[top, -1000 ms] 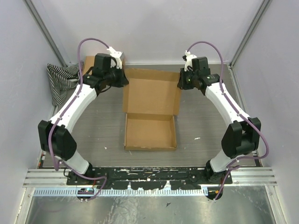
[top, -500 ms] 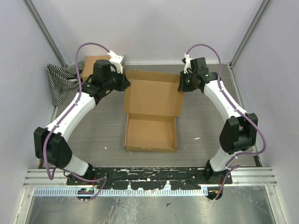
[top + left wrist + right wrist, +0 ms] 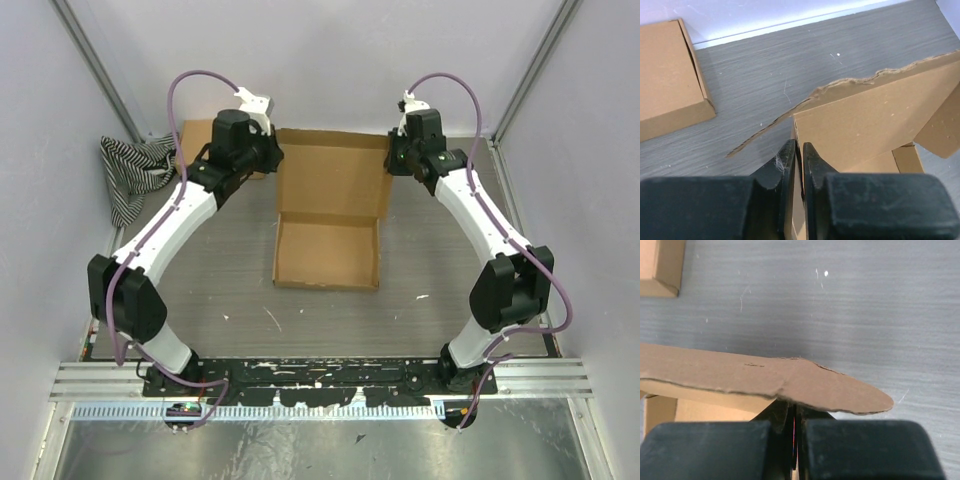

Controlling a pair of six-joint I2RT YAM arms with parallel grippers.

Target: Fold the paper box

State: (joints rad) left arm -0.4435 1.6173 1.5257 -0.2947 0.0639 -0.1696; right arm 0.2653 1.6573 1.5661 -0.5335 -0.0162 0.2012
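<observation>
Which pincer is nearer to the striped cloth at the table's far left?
Left. The left pincer is at the left edge of the box lid, on the striped cloth's side. The right pincer pinches the lid's right edge, a whole lid farther away.

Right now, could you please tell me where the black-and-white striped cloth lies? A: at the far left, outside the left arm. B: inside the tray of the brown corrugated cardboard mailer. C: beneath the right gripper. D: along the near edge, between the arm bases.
A: the black-and-white striped cloth lies bunched outside the left arm, well apart from the brown corrugated cardboard mailer, whose tray holds nothing.
</observation>
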